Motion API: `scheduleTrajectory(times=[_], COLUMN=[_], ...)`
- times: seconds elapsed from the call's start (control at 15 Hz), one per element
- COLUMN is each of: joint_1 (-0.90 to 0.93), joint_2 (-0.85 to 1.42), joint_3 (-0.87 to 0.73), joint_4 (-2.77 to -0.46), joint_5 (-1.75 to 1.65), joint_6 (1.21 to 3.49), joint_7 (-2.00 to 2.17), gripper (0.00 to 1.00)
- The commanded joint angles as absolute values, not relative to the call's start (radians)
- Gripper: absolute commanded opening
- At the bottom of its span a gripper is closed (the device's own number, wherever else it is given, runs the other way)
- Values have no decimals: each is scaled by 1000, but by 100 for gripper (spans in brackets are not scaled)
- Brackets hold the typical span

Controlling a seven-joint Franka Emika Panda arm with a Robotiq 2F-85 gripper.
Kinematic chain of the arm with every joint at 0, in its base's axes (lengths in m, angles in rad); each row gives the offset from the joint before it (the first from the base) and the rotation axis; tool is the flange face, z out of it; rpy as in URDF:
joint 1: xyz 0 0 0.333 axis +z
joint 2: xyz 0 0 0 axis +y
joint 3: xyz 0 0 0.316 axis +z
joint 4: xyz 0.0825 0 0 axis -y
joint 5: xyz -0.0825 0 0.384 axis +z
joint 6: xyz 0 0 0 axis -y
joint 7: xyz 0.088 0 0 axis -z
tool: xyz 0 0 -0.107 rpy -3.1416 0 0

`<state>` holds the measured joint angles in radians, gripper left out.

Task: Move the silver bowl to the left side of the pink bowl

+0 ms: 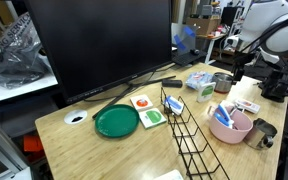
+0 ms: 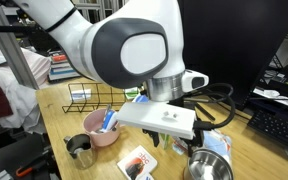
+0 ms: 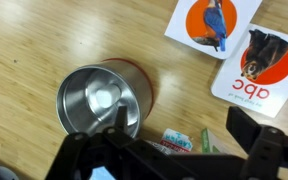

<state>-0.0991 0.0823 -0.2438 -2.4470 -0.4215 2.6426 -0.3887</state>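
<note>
The silver bowl (image 3: 97,100) is shiny metal with a reddish outer band and stands upright on the wooden table. It also shows in both exterior views (image 1: 222,82) (image 2: 209,167). My gripper (image 3: 180,132) is open and empty just above it. One finger is over the bowl's near rim, the other over the table beside it. The gripper also shows in both exterior views (image 1: 239,70) (image 2: 176,140). The pink bowl (image 1: 231,126) (image 2: 104,131) holds blue and white items and stands apart from the silver bowl.
A small metal cup (image 1: 262,133) (image 2: 81,150) stands by the pink bowl. A black wire rack (image 1: 189,130), a green plate (image 1: 116,121), picture cards (image 3: 246,60) and small packets (image 3: 177,140) lie on the table (image 1: 84,150). A large monitor (image 1: 99,45) stands behind.
</note>
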Motion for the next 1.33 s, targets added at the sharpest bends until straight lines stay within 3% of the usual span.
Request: scheduleTrajectory(times=[0.0,0.73,1.27], joint_1=[-126,-124,-126], joint_2=[80,83,77], joint_3=[-216,-224,-193], joint_4=[-2445,-2445,-2463], joint_5=[-424,-518,-360], joint_6=[2639,2673,2642], joint_7=[-387,-250,-318], gripper=[100,100,100])
